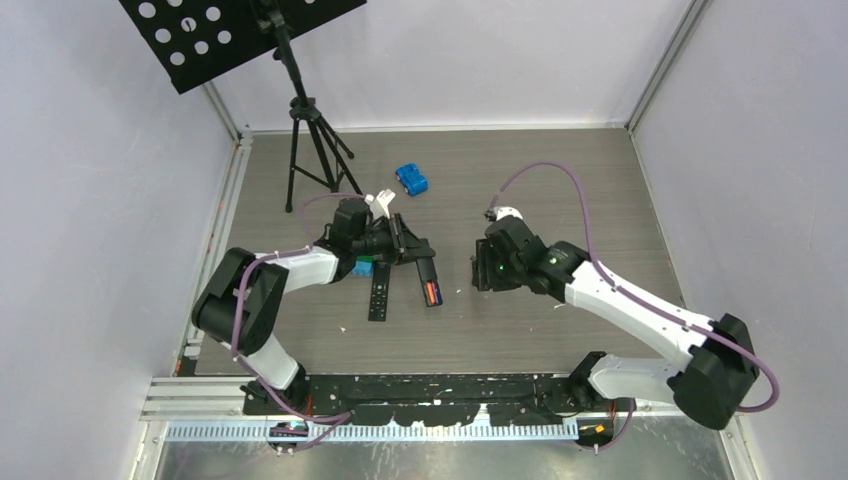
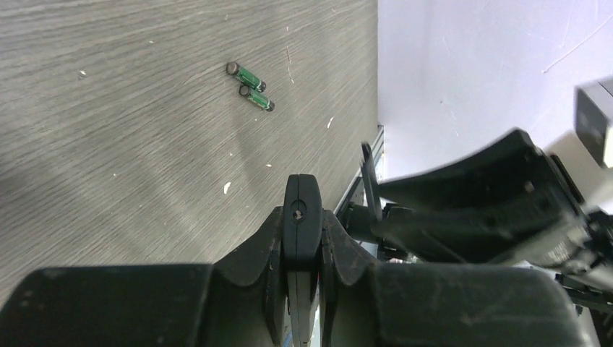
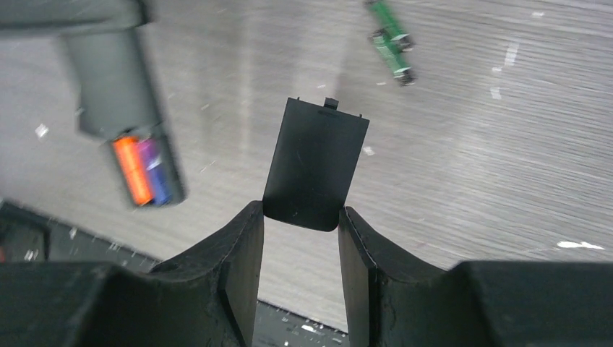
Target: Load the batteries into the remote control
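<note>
My left gripper (image 1: 405,246) is shut on the black remote control (image 1: 424,274), which it holds edge-on in the left wrist view (image 2: 301,217). The remote's open recess holds an orange and a blue-purple battery (image 1: 432,292), also seen in the right wrist view (image 3: 142,170). My right gripper (image 1: 480,272) is just right of the remote and is shut on a flat black battery cover (image 3: 314,163), pinched by its near end between the fingertips (image 3: 300,217). Two dark green batteries (image 2: 250,85) lie loose on the table and also show in the right wrist view (image 3: 390,36).
A second slim black remote (image 1: 378,290) lies on the table left of the held one, with a small teal object (image 1: 362,268) beside it. A blue toy (image 1: 411,180) and a tripod stand (image 1: 310,140) are at the back. The black rail (image 1: 420,385) runs along the near edge.
</note>
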`<state>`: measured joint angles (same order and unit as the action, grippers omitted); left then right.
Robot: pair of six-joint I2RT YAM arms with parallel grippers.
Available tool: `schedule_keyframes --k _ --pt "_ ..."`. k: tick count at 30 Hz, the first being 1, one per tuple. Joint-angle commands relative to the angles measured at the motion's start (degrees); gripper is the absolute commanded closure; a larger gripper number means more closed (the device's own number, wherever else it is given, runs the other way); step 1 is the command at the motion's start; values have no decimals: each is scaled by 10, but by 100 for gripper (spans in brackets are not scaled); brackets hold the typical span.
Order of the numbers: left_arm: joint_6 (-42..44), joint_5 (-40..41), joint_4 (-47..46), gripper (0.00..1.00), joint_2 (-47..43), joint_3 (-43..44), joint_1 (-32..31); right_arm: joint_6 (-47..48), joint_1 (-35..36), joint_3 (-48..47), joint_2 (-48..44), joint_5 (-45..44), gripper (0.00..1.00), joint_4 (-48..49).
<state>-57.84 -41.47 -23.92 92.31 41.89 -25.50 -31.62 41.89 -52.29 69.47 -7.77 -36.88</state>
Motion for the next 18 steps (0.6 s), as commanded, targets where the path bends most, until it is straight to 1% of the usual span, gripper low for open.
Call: schedule_keyframes --k 1,4,10,13,18 --pt "-29 -42 -80 100 21 29 -8 38 49 12 -60 50 72 51" --pt "-43 -44 -89 100 33 34 -12 41 80 11 -66 50 71 59" --pt "-104 -44 -150 100 55 35 -17 58 128 14 -47 48 72 93" --pt "-130 -45 -182 100 62 33 -18 60 137 20 -37 40 72 118" --pt "-160 -43 -207 100 65 27 -19 57 139 20 -22 14 72 136"
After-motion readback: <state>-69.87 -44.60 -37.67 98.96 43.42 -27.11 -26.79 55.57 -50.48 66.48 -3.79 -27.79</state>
